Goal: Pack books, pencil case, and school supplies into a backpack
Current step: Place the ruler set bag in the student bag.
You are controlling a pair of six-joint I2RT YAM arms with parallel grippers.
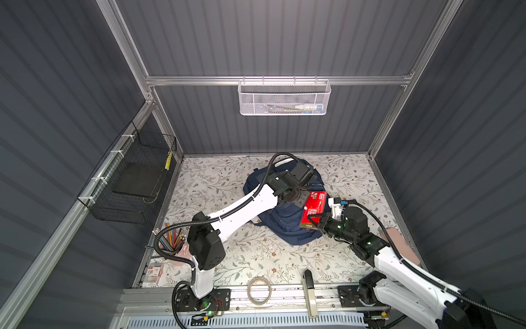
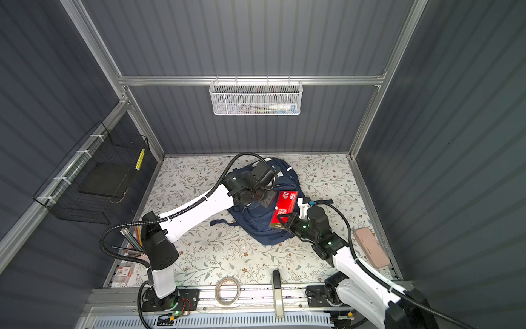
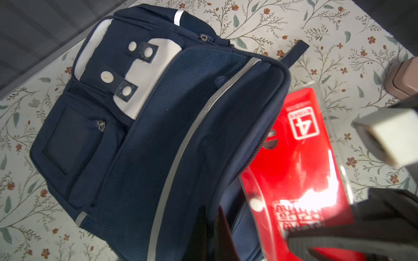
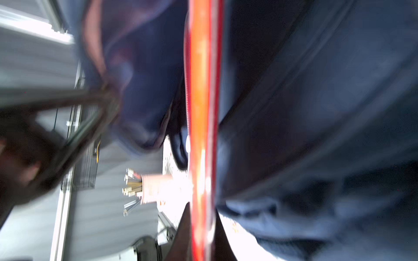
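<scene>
**Red gold-ended pack held at the open backpack.**

The red gold-ended pack (image 1: pixel 313 208) (image 2: pixel 284 207) (image 3: pixel 298 158) is tilted over the 3 o'clock side of the navy backpack (image 1: pixel 284 226) (image 2: pixel 256 225) (image 3: pixel 158 135). It is just beside the unzipped rim, with its white-numbered end toward 12 o'clock and its gold end toward 6 o'clock. The right gripper (image 1: pixel 311 223) (image 2: pixel 280 223) has its jaws clamped on that gold end; the right wrist view shows the pack edge-on (image 4: pixel 201 113), blurred. The left gripper (image 1: pixel 297 199) reaches in from 9 o'clock with its jaws pinched together on the rim of the backpack's opening. The backpack lies front-up on the floral tabletop (image 1: pixel 256 256), from the centre toward 12 o'clock. A cup of coloured pencils (image 1: pixel 175 245) stands at 8 o'clock, a roll of clear tape (image 1: pixel 259 290) lies at 6 o'clock, and a pink oblong case (image 2: pixel 371 247) lies at 4 o'clock.
</scene>
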